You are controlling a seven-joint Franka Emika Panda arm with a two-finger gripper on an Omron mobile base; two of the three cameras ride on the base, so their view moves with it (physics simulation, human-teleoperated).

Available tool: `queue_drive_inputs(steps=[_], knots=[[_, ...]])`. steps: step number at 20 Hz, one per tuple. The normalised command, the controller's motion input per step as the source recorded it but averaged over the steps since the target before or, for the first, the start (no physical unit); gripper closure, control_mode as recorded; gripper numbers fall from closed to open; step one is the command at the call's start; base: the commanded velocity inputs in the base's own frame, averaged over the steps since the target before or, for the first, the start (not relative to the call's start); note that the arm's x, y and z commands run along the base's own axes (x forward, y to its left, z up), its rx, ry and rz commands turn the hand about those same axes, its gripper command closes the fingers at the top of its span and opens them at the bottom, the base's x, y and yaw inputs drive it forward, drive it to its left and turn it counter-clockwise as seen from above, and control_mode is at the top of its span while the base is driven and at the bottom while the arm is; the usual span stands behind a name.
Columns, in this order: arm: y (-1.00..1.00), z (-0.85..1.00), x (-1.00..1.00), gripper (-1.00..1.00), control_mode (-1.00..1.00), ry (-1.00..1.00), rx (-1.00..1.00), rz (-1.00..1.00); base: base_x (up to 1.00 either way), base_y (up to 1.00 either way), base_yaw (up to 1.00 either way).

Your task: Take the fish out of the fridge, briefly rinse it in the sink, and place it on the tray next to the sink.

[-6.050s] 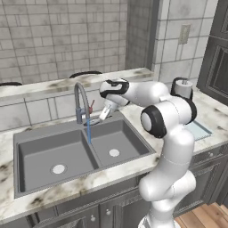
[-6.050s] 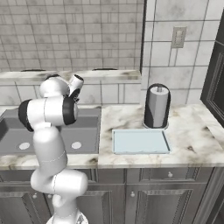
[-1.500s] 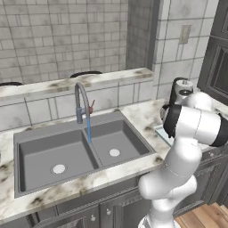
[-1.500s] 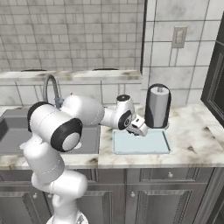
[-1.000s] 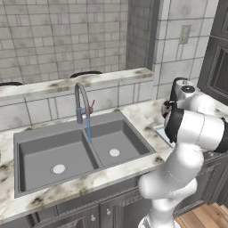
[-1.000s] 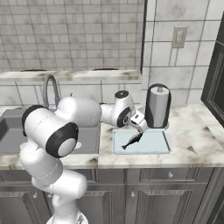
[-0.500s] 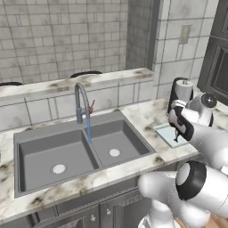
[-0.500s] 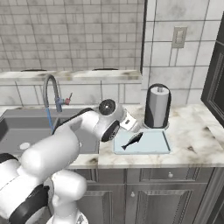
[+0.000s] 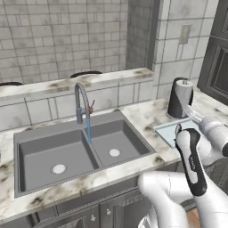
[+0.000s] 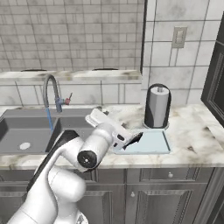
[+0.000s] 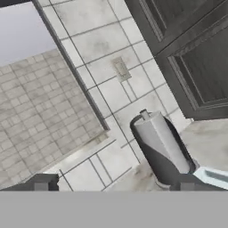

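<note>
The small silvery-grey fish lies on the flat pale blue-grey tray — just before the dark cylinder; my gripper is clear of the fish, jaws wide open.

Even, diffuse rendered lighting is seen throughout; shadows are faint, glare is minimal, and slight softness is noted.

Marble counter carries tray (right of sink), 1 dark cylinder probably just behind tray.

Arm folded low, end effector open beside its elbow.
</note>
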Motion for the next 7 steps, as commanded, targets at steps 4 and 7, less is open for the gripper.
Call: queue_drive_inputs(steps=[4,7], knots=[[-0.31,0.81,-1.0,-1.0,-1.0,-0.61,0.0,0.0,0.0,0.0,0.0],[-0.33,0.89,-1.0,-1.0,-1.0,-0.58,0.06,0.0,0.0,0.0,0.0]])
